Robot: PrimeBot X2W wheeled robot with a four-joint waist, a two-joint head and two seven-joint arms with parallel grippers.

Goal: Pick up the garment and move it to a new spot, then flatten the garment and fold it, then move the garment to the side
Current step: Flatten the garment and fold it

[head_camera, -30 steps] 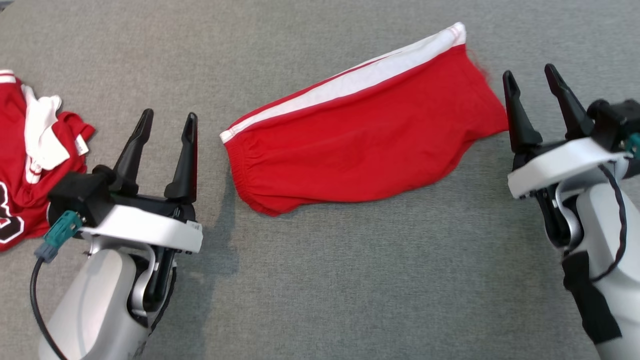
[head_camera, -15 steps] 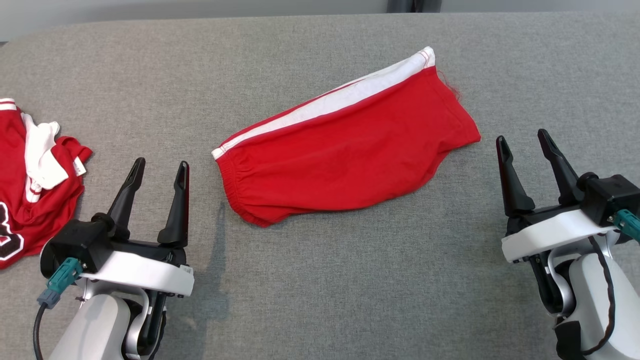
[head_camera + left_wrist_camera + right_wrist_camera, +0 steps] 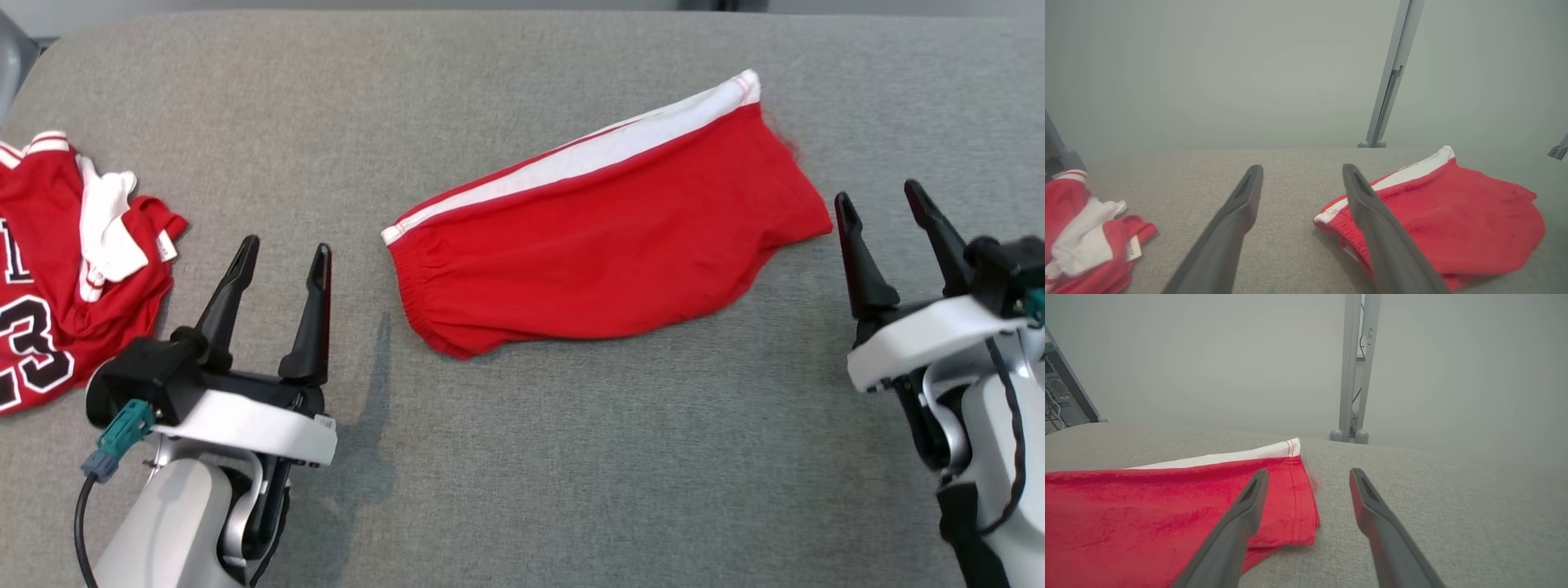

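Flanking the one folded garment (image 3: 604, 261), two spread, empty tools: left tool (image 3: 286, 245), right tool (image 3: 878, 191); one jersey (image 3: 73, 278) aside.

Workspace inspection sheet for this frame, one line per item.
Surface: grey fabric tabletop, no stains seen.
Job's things: red shorts with a white side stripe, lying flat mid-table, waistband toward the robot's left, not gripped.
Clutter: crumpled red jersey with number 23, at the far left.
Grippers: left gripper open, beside the waistband; right gripper open, beside the hem end. Both hold nothing.
Cables: black cable with teal plug at the left wrist; black forearm cable on the right arm.
Surroundings: pale wall, metal post, wired equipment.
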